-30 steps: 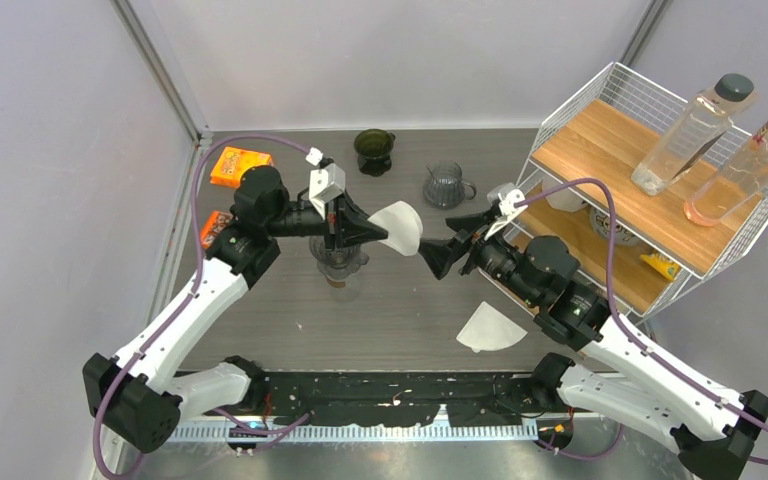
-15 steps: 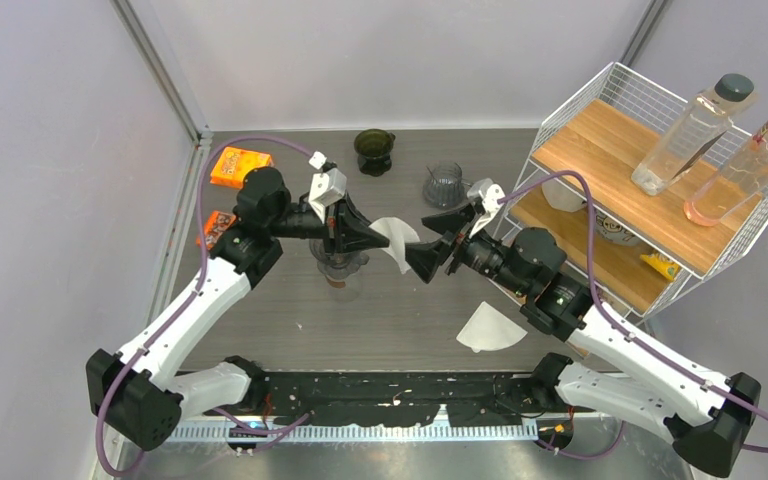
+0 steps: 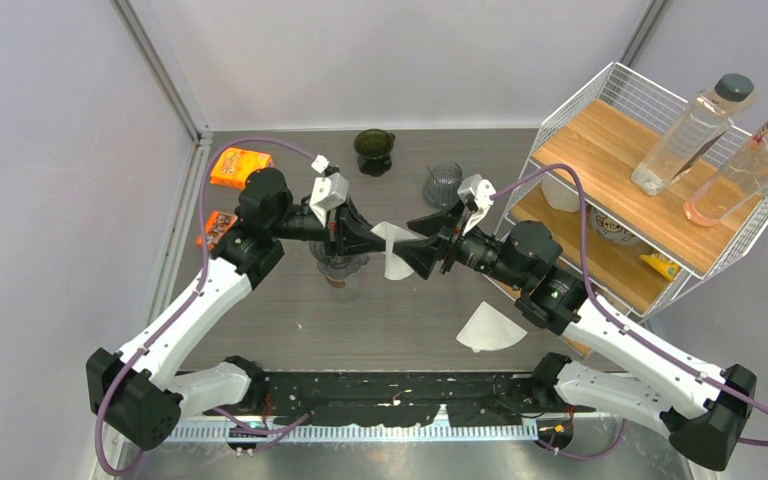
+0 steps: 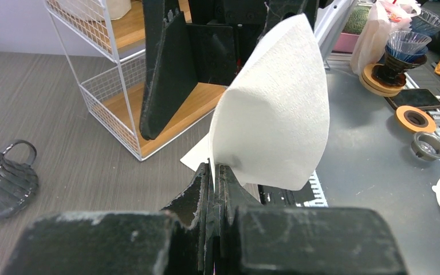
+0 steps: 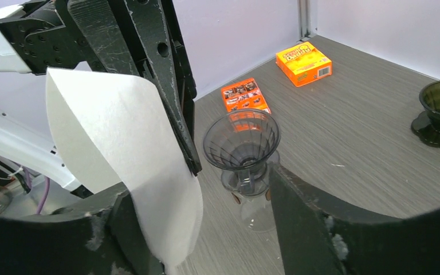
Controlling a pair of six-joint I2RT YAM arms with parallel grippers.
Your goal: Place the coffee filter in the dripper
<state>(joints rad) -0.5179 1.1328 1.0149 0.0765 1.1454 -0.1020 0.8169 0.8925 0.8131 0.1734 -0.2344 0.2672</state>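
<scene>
Coffee filter, white paper cone (image 3: 393,252), is in the air mid-table between the two arms, not yet in the dripper. Left gripper (image 3: 376,238) is clamped tight on one edge of it; the left wrist view shows the black jaws pressed together on the paper (image 4: 275,109), with the rest of the filter fanning up and away from the left gripper (image 4: 212,172). Clear ribbed cone dripper on its clear glass stand (image 3: 339,268) sits on the grey table right under the left gripper's body, so it lies down and left of the filter. The filter's long axis runs roughly level, from the pinched edge out toward the right arm, not mouth-up over the dripper. Right gripper (image 3: 416,246) points in from the right, jaws apart, straddling the filter's free side. In the right wrist view the paper (image 5: 127,150) hangs against one finger with a wide gap to the other, the dripper (image 5: 242,139) showing through that gap, so no pinch that I can see. Judgement: the left arm is nearer the dripper, but the filter needs turning point-down first. The right gripper (image 5: 197,184) looks placed to take or open it. Second white filter (image 3: 490,328) lies flat on the table nearer the right arm's base.
</scene>
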